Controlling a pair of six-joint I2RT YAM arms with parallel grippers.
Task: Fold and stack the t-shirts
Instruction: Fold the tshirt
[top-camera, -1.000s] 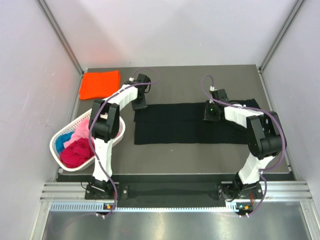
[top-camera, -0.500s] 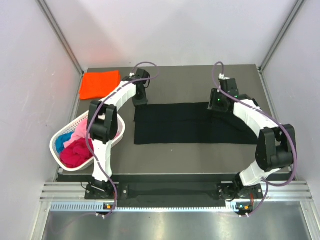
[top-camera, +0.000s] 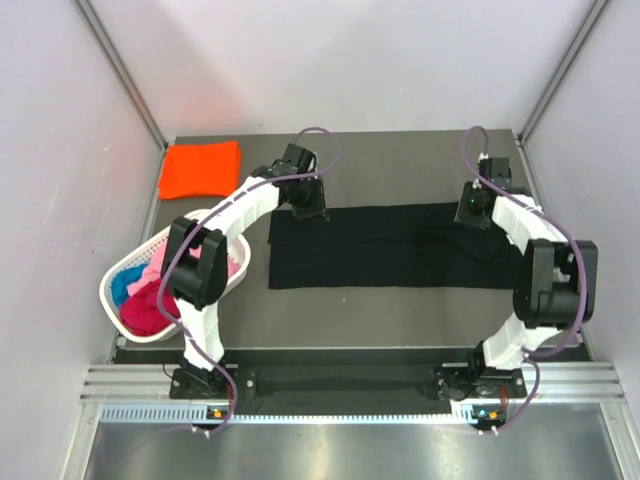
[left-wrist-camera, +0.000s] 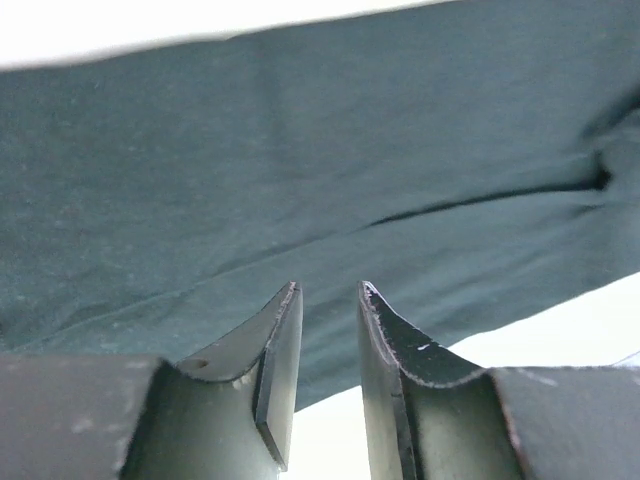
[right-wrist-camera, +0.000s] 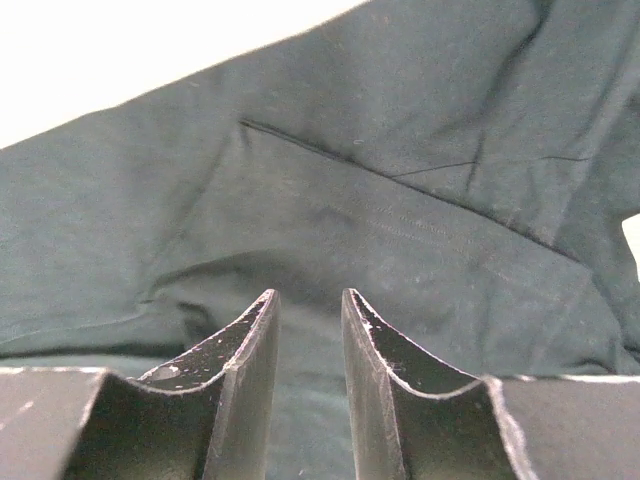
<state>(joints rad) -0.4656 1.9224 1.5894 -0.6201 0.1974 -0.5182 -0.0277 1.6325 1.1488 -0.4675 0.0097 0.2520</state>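
A black t-shirt (top-camera: 370, 250) lies flat as a long folded strip across the middle of the table. My left gripper (top-camera: 312, 208) hovers over its far edge near the left end, jaws slightly apart and empty; the left wrist view shows the gripper (left-wrist-camera: 328, 288) above the dark cloth (left-wrist-camera: 300, 150). My right gripper (top-camera: 472, 212) is over the far edge near the right end, where the cloth is wrinkled. In the right wrist view it (right-wrist-camera: 305, 293) is open and empty above the cloth (right-wrist-camera: 380, 220). A folded orange t-shirt (top-camera: 200, 168) lies at the far left corner.
A white lattice basket (top-camera: 106, 292) stands at the left edge of the table. It holds crumpled pink (top-camera: 160, 262), magenta (top-camera: 150, 305) and blue (top-camera: 122, 285) shirts. Metal frame posts rise at the table's far corners.
Both grippers have moved to the right along the far edge of the black shirt. The right one has also moved farther back. The shirt's right end looks more wrinkled.
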